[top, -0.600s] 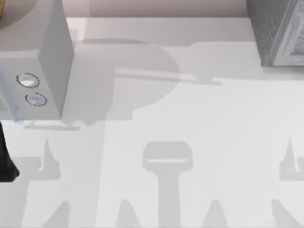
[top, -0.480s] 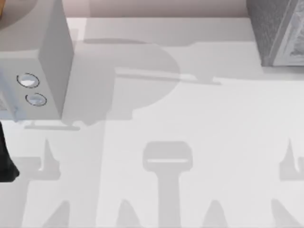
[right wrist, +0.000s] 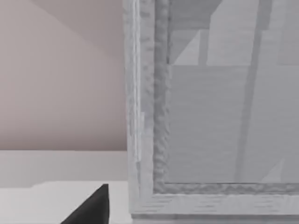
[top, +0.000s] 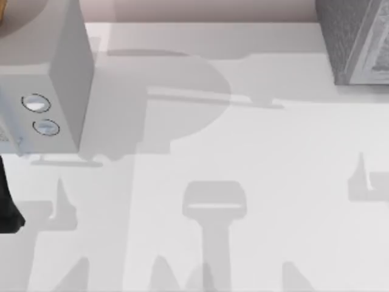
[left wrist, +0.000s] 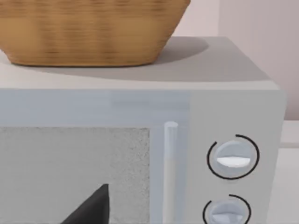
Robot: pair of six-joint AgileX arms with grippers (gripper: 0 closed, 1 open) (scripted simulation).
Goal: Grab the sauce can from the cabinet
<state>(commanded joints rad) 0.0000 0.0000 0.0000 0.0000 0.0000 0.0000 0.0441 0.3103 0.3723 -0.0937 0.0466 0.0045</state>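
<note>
While the right wrist view is facing the cabinet (right wrist: 210, 116), standing at the top view's upper right (top: 355, 42), the right arm is judged nearer. Sauce can location and axis: cannot tell. Finger state of both grippers: cannot tell. 0 legible markings.

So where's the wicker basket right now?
The wicker basket sits on top of the microwave at the table's far left corner, above its two dials, in the left wrist view.
</note>
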